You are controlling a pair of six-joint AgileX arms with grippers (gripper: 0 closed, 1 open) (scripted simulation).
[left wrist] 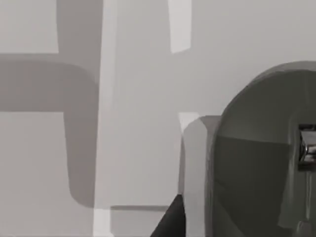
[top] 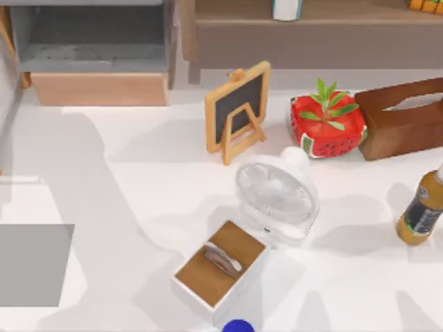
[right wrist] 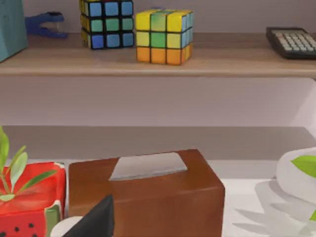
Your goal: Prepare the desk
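Note:
The desk [top: 124, 207] is a wide white tabletop. On it stand a small chalkboard easel [top: 237, 111], a white fan [top: 277, 197] and a white box with a wooden top [top: 220, 270]. A red watermelon-pattern plant pot [top: 327, 128] sits next to a brown tissue box [top: 405, 117]. In the right wrist view a dark part of my right gripper [right wrist: 98, 219] shows just in front of the tissue box [right wrist: 145, 197] and beside the red pot [right wrist: 29, 202]. In the left wrist view a dark tip of my left gripper [left wrist: 170, 222] hangs over the pale desk [left wrist: 138, 98].
A grey-and-wood drawer box [top: 97, 52] stands at the back left, and a brown shelf [top: 311, 31] at the back right holds puzzle cubes [right wrist: 163, 37] and a calculator [right wrist: 291, 42]. A bottle [top: 422, 211] stands at the right edge. A grey mat [top: 34, 266] lies at the left, and something blue [top: 239, 326] is at the front.

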